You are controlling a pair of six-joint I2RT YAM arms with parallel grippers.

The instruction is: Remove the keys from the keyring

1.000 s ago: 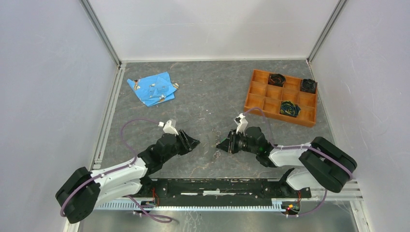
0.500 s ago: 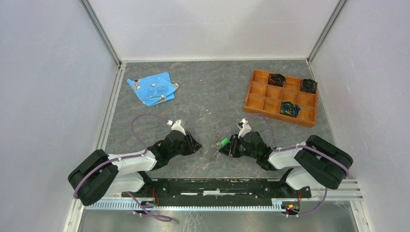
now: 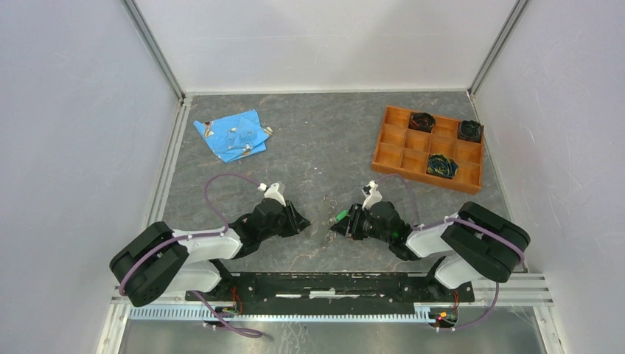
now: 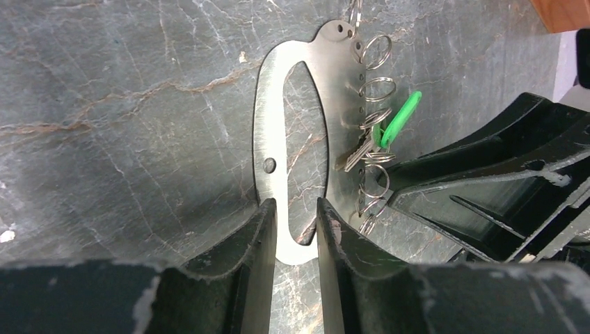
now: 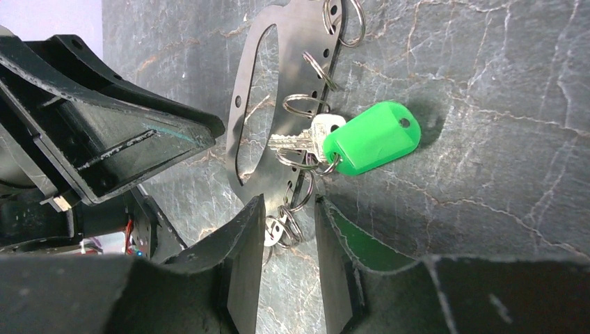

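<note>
Now: keyring (image 4: 266,132) lies flat on the table (image 4: 104,104), between both arms. Left gripper (image 4: 292,226), jaws narrowly apart, straddles its near end, likely to pin it. Right gripper (image 5: 285,219), jaws likewise apart, brackets the split rings (image 5: 282,229) below the green-tagged key (image 5: 372,139), probably for extraction.

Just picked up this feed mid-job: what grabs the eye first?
The bright green key tag, lying against the flat grey keyring at front centre. The left tool and the right tool face each other across it, jaws open. An orange tray sits far right.
</note>
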